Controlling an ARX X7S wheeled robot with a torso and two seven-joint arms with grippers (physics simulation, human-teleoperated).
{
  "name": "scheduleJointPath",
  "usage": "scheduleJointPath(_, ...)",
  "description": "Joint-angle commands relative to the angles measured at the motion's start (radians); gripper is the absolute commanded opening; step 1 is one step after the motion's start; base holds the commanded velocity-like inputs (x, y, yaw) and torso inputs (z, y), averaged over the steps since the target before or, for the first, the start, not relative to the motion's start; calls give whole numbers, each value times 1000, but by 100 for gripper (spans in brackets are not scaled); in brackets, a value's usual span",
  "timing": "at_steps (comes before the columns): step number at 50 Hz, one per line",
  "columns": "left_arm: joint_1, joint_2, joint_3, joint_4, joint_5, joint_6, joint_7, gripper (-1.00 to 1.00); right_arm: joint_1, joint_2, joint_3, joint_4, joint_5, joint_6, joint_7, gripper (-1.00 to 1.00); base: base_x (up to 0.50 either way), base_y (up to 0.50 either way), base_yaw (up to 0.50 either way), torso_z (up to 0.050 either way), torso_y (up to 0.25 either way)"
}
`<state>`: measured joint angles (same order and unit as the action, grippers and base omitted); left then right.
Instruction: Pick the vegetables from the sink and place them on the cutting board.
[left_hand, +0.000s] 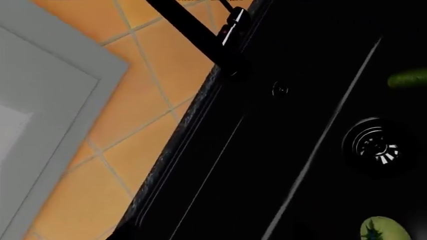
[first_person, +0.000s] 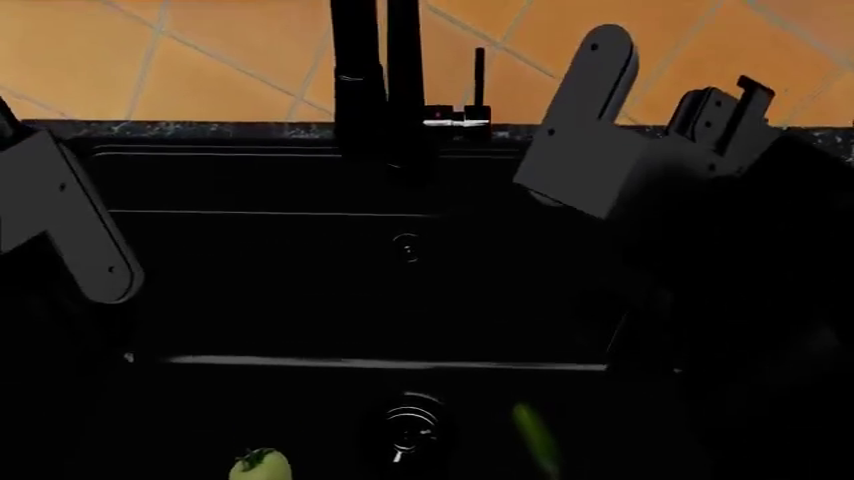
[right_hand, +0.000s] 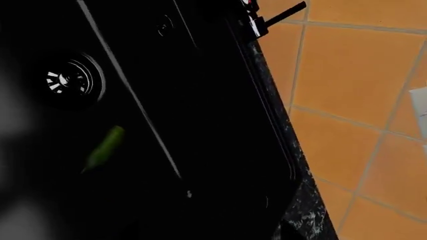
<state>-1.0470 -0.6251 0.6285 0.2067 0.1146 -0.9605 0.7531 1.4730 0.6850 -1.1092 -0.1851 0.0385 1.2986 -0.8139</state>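
Tomato (first_person: 260, 465) and cucumber (first_person: 537, 440) both low in sink (first_person: 267, 260), either side of drain (first_person: 407, 430). Not yet grasped. Cutting board out of view. Left pincer, right pincer: fingertips unseen, spread impossible to tell. Risks: very dark basin, poor depth reading; round tomato likely to roll off a misaimed grip; arms possibly clipping faucet (first_person: 380, 80) or sink wall.

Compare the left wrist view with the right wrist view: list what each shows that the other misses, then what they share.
Only the left wrist view shows the tomato and a grey panel beside the orange tiles. Only the right wrist view shows a pale plate on the tiled wall. Both show the cucumber, the drain, the black sink, the faucet lever and the orange wall tiles.
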Motion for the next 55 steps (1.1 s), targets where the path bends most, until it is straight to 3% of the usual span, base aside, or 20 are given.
scheduleJointPath(1, 14, -33, -44, 39, -53, -32, 95, 100, 62, 19, -69, -31, -34, 14, -84, 100, 500, 0, 0, 0, 0)
scheduleJointPath(15, 58, -33, -60, 27, -54, 62, 57, 100, 2, 49, -27, -86, -21, 85, -52, 100, 429, 0, 0, 0, 2)
scheduleJointPath(30, 68, -69, -19, 59, -42, 68, 83, 100, 18, 34, -21, -103, 19, 116, -101, 100, -1, 0, 0, -4, -249)
scheduleJointPath(41, 59, -84, -21, 134, -99, 35, 164, 100, 56, -58, 113, -77, 110, 246, -167, 100, -1, 0, 0, -5, -250)
scheduleJointPath(44, 65, -126, 2, 192, -126, 72, 232, 100, 96, -55, 75, -76, 219, 272, -162, 100, -5, 0, 0, 0, 0)
scheduleJointPath(47, 61, -149, 19, 253, -156, 54, 291, 100, 223, -41, 0, 27, 669, 272, 207, 100, 0, 0, 0, 0, 0)
scheduleJointPath(48, 67, -161, 26, 267, -162, 77, 307, 100, 236, -45, -1, 36, 819, 271, 262, 100, 0, 0, 0, 0, 0)
scheduleJointPath(55, 36, -162, 65, 301, -181, 29, 369, 100, 280, -40, -92, 120, 1040, 252, 388, 100, 0, 0, 0, 0, 0)
